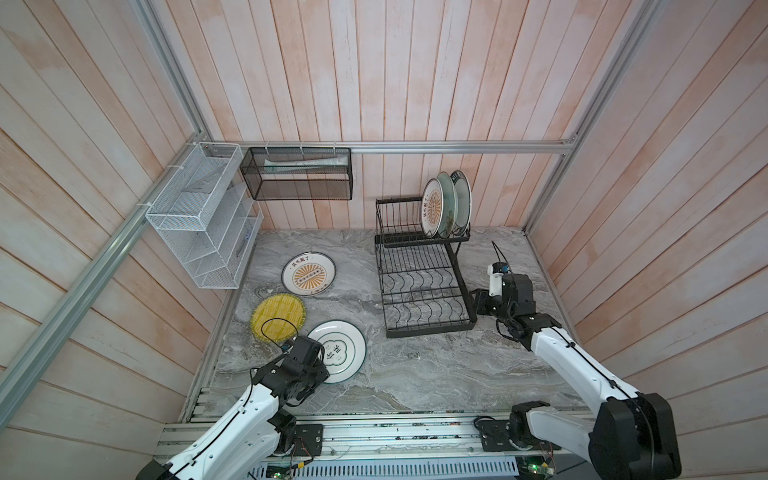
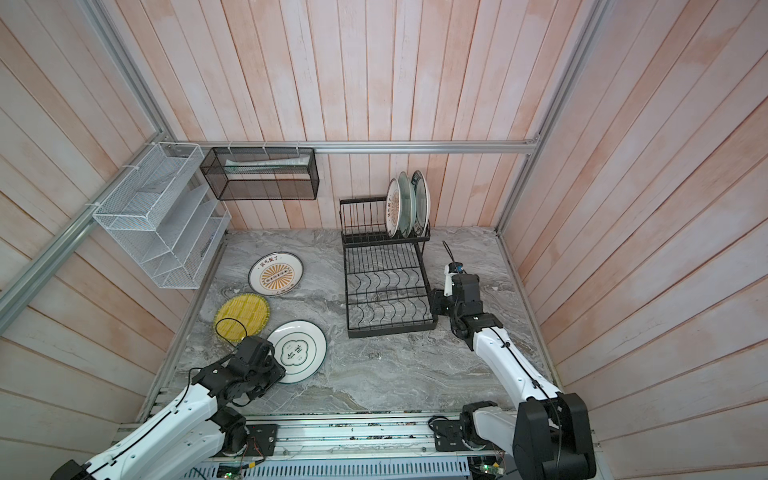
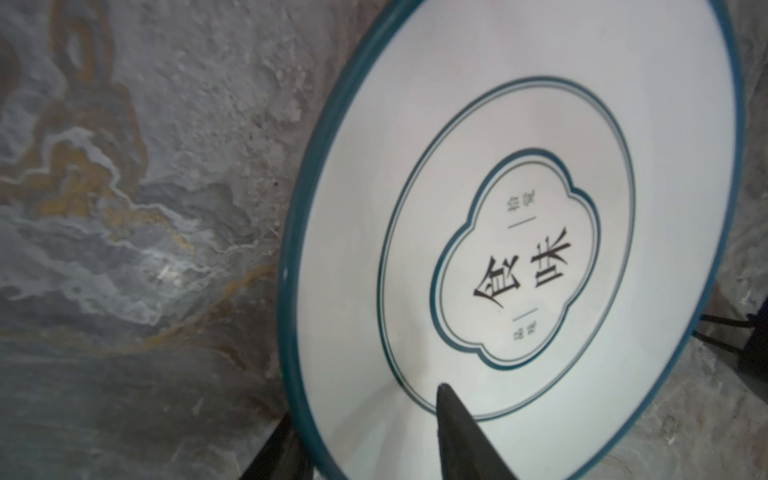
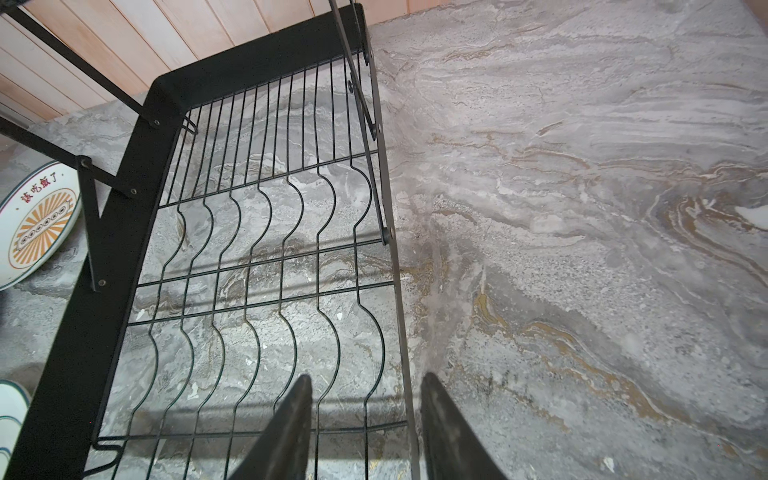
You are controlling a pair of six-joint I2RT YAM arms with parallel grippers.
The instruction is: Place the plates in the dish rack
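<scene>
Three plates lie flat on the marble table at the left: an orange-sunburst one (image 1: 308, 277), a yellow ribbed one (image 1: 277, 318) and a green-ringed white one (image 1: 338, 351) (image 3: 519, 249). My left gripper (image 1: 320, 366) (image 3: 365, 405) is open at the green-ringed plate's near-left edge; its rim runs between the jaws, one finger over the plate, the other outside. The black dish rack (image 1: 424, 282) (image 4: 124, 199) holds three upright plates (image 1: 446, 203) in its upper basket. My right gripper (image 1: 476, 300) (image 4: 366, 380) hangs open and empty over the lower tray's right edge.
A white mesh shelf (image 1: 199, 216) and a black mesh basket (image 1: 297, 174) hang on the back-left walls. Wooden walls close three sides. The arms' aluminium base rail (image 1: 395, 432) runs along the front. Bare marble (image 1: 415, 374) lies between the plates and the rack.
</scene>
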